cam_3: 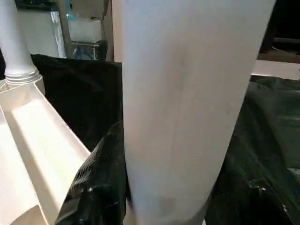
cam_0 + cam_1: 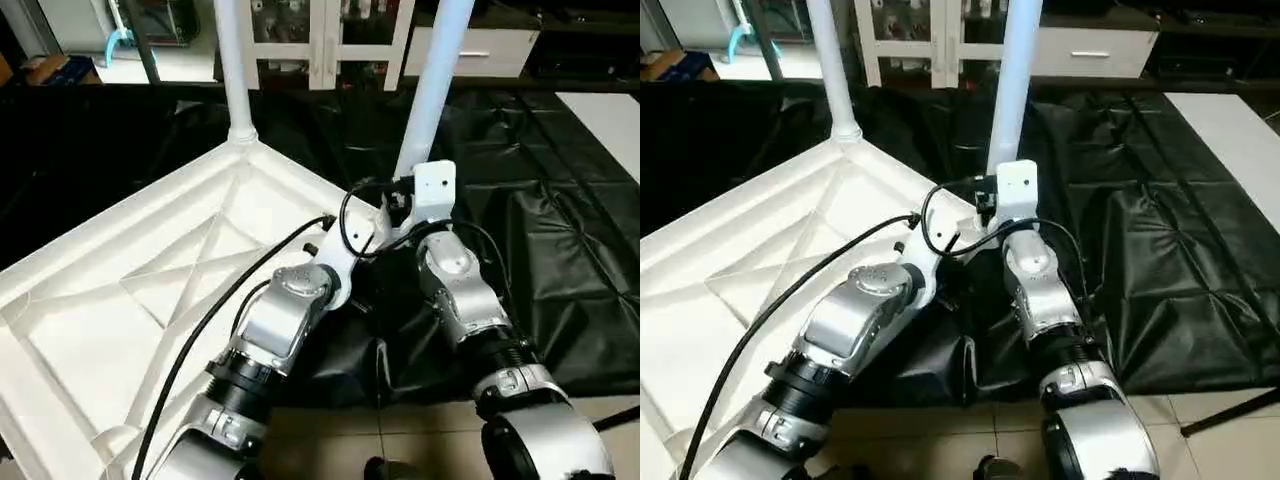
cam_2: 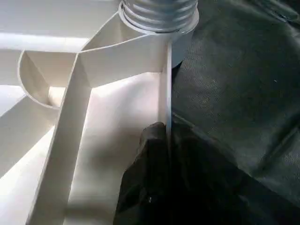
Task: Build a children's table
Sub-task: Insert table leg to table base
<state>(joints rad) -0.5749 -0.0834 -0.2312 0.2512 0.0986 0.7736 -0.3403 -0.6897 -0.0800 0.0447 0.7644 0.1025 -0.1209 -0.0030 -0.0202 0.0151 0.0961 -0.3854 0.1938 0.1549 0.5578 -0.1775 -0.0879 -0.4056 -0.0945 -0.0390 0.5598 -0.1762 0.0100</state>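
Observation:
The children's table top lies upside down, white, with its X ribs facing up. One white leg stands upright in the far corner socket. A second leg stands upright at the right corner, its threaded collar seated in the socket. My right gripper is shut on this second leg low down, with a black finger on either side. My left gripper is shut on the top's thin rim wall just below that corner, pinching it between its fingers.
Black cloth covers the work table under and to the right of the table top. A white glass-door cabinet stands at the back. A white flat board lies at the far right. Tiled floor shows near my arms.

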